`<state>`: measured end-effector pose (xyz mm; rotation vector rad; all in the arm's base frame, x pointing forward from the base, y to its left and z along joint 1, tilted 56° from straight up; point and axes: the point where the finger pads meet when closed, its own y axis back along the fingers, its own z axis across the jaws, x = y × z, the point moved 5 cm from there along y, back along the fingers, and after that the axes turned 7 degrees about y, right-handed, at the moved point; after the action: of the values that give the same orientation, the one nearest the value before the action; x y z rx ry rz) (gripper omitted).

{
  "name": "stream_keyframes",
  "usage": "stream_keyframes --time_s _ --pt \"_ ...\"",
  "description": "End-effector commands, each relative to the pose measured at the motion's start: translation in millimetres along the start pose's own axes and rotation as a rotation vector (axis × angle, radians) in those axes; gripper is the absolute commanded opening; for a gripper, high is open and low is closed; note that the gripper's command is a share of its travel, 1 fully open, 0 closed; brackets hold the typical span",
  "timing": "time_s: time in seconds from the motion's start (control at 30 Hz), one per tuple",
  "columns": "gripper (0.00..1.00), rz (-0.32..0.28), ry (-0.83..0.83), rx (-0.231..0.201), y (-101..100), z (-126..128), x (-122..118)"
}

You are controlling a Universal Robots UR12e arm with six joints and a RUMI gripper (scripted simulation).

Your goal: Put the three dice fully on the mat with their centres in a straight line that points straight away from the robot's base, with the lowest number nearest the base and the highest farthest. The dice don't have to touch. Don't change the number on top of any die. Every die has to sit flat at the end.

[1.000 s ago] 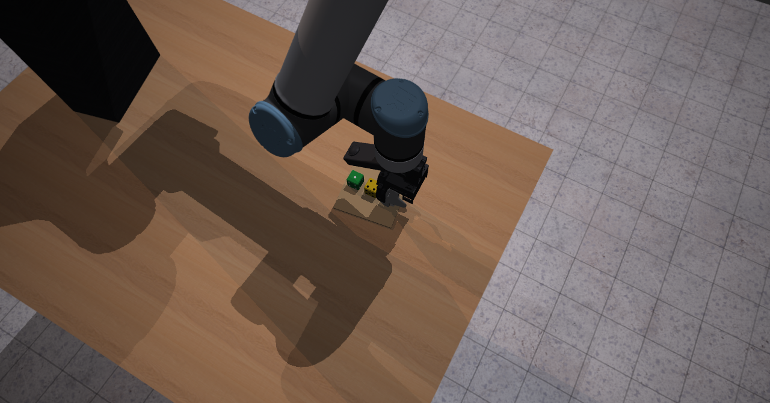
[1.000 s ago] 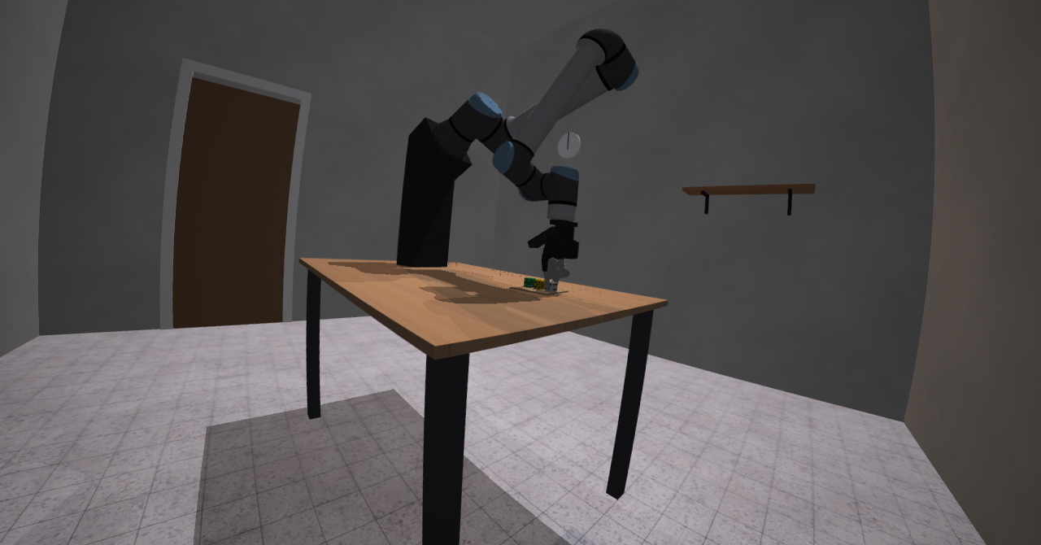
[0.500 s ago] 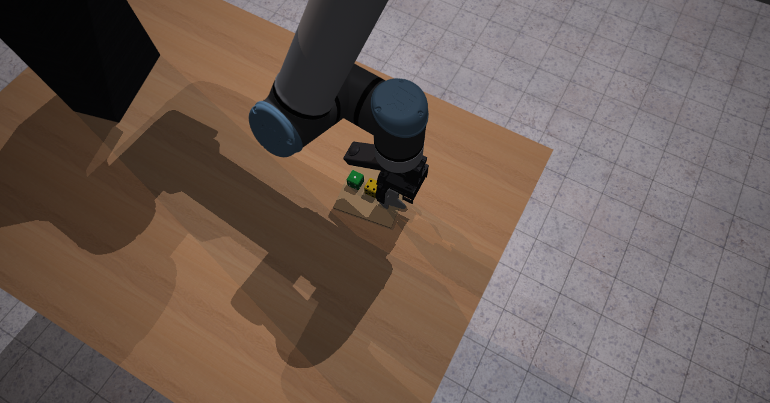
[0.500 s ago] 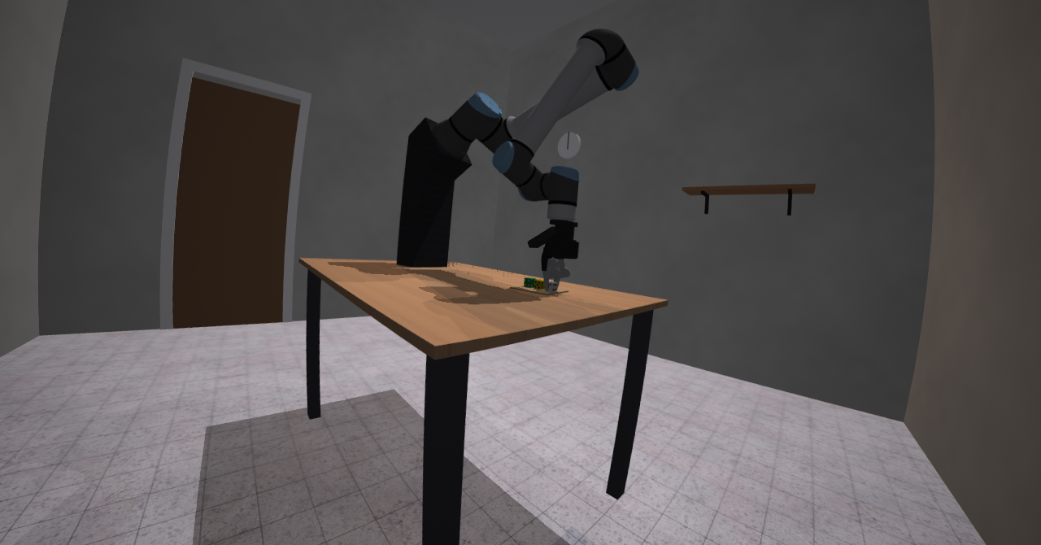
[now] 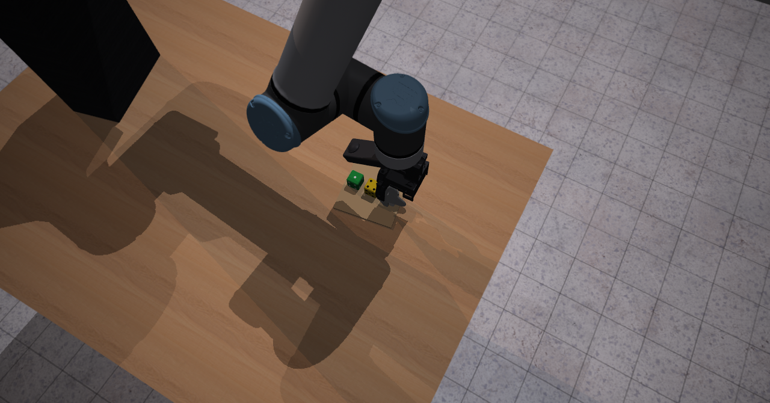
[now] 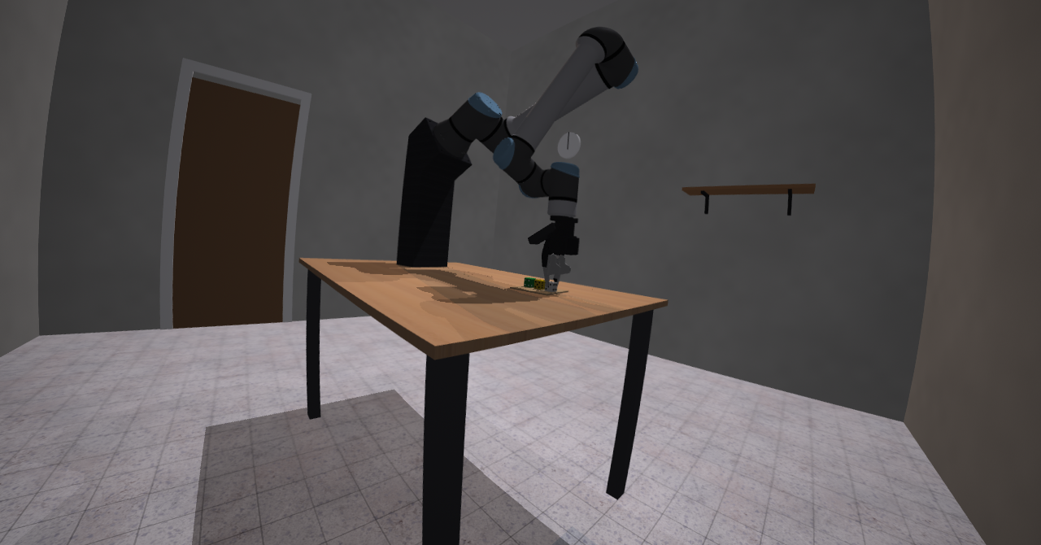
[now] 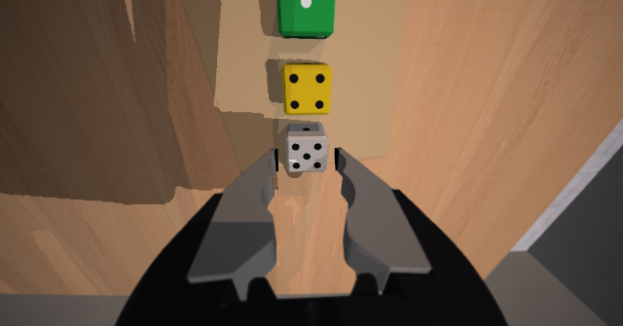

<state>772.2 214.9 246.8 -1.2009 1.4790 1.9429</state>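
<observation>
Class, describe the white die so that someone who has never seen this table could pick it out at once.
On the wooden table lies a small tan mat with three dice in a row. The white die is at the end between the open gripper fingers, beside the yellow die; it alone shows five on top.

No lettering can be read; only pips show: five on the white die (image 7: pixel 307 154) between the jaws, four on the yellow die (image 7: pixel 307 90) beyond, one on the green die (image 7: pixel 306 6) farthest.

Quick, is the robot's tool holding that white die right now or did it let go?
Tool: open, holding nothing. Its fingers stand just off both sides of the white die, which sits on the mat.
</observation>
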Motion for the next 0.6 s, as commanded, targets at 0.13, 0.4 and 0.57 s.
stream_keyframes --time_s 0.13,0.4,0.57 --pt "0.28 -0.001 0.0 0.0 46 0 0" --pt "0.28 -0.001 0.0 0.0 71 0 0" --pt "0.28 -0.001 0.0 0.0 78 0 0"
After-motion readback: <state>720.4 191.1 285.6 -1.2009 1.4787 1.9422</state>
